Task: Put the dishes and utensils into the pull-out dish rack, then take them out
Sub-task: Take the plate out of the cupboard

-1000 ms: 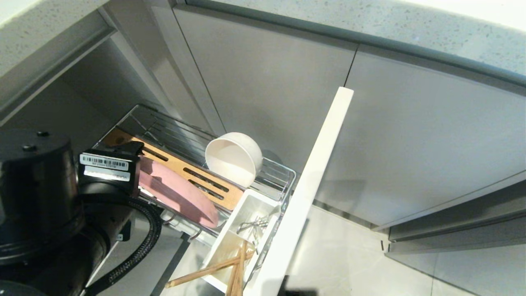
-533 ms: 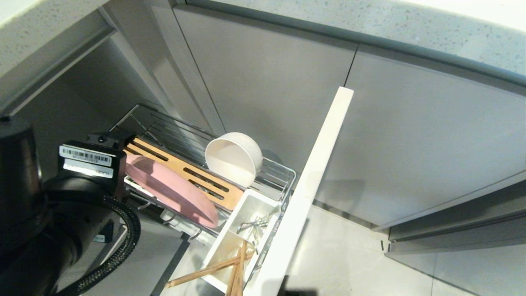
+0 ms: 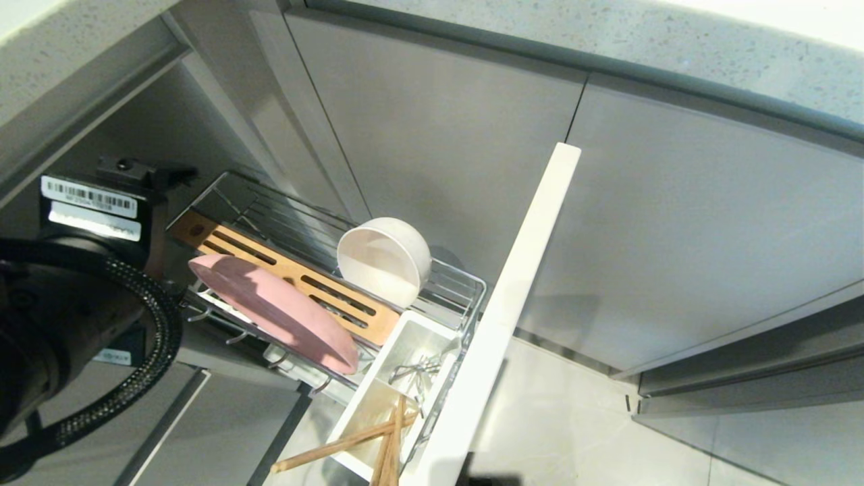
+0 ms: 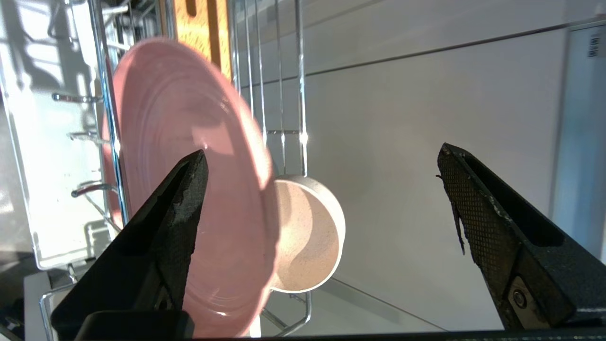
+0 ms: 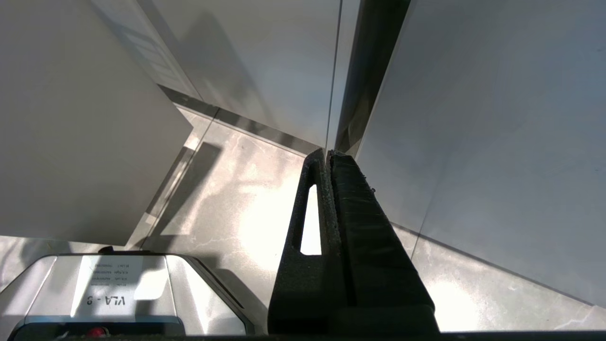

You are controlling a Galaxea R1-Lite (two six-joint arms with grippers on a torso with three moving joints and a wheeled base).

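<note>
Left gripper [image 4: 322, 189]: jaws spread wide, holding nothing.
Pink plate [image 4: 189, 189]: on edge in the rack [image 3: 445, 277] — just ahead, by one finger.
Right gripper [image 5: 329, 161]: clenched, parked — farther off.

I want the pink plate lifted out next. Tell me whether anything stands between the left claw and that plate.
Nothing visible does. The left claw is open and empty, facing the pink plate standing on edge in the pull-out dish rack. The white bowl sits beyond the plate, not before it. The rack's wire crosses only its far edge.
</note>
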